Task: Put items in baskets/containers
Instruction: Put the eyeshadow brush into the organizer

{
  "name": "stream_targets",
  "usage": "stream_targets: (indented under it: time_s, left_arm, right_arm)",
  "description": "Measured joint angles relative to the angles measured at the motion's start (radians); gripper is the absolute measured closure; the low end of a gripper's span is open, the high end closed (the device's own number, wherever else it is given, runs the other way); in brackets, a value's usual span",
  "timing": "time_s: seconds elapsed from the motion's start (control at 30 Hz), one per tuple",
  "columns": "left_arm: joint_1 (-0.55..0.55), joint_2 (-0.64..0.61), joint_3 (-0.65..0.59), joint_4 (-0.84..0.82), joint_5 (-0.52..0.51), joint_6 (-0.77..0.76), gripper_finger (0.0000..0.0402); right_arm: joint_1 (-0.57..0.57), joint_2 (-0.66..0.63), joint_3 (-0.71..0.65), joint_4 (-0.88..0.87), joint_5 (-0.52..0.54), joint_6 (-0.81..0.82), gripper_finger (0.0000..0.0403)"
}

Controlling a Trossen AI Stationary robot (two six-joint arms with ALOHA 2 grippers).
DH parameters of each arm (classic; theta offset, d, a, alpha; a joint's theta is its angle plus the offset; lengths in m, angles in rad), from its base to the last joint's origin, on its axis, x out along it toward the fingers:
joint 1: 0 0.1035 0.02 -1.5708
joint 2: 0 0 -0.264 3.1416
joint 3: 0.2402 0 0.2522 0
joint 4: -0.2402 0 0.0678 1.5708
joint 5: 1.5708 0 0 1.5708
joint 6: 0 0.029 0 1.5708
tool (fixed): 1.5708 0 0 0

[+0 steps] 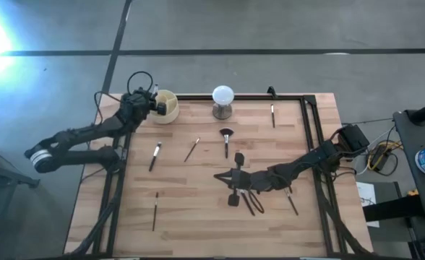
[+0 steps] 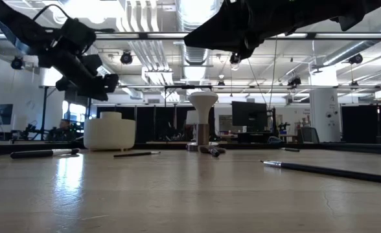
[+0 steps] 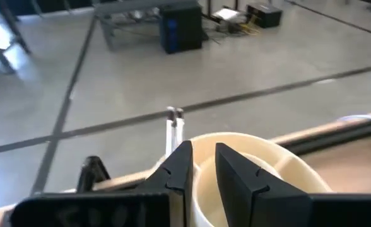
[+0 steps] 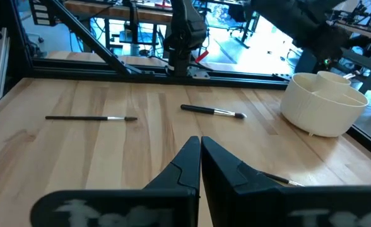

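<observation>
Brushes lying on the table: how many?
7: far-right brush, fan brush, centre brush, left brush, near-left brush, two brushes by right arm. Others may hide under it.

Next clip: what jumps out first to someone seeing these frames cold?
The left tool hangs over the cream cup at the table's far left corner, with a thin brush standing upright just past its fingers. The right tool reaches over mid-table with its fingers together, amid scattered brushes such as the fan-headed one. A white ball on a stand stands at the far edge.
</observation>
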Motion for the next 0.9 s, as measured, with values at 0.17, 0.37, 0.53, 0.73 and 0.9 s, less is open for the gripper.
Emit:
stream_targets:
  time_s: [0.17,0.37,0.53,0.73,0.9]
  left_arm:
    - [-0.088,-0.09,-0.014,-0.15,0.038,-0.032,0.0343]
    - [-0.273,-0.135,-0.021,-0.334,0.061,-0.099,0.0359]
    - [-0.468,-0.131,-0.022,-0.38,0.065,-0.174,0.036]
    - [-0.674,-0.094,-0.022,-0.381,0.044,-0.294,0.0357]
    - [-0.754,-0.028,-0.022,-0.365,0.011,-0.36,0.0339]
  right_arm:
    - [0.0,0.0,0.0,-0.006,0.0,0.0,0.0394]
    - [0.0,0.001,0.0,-0.049,0.001,0.02,0.0394]
    - [0.0,0.001,0.0,-0.074,0.002,0.024,0.0394]
    - [0.0,0.001,0.0,-0.08,0.002,0.024,0.0394]
    - [0.0,0.001,0.0,-0.083,0.003,0.024,0.0394]
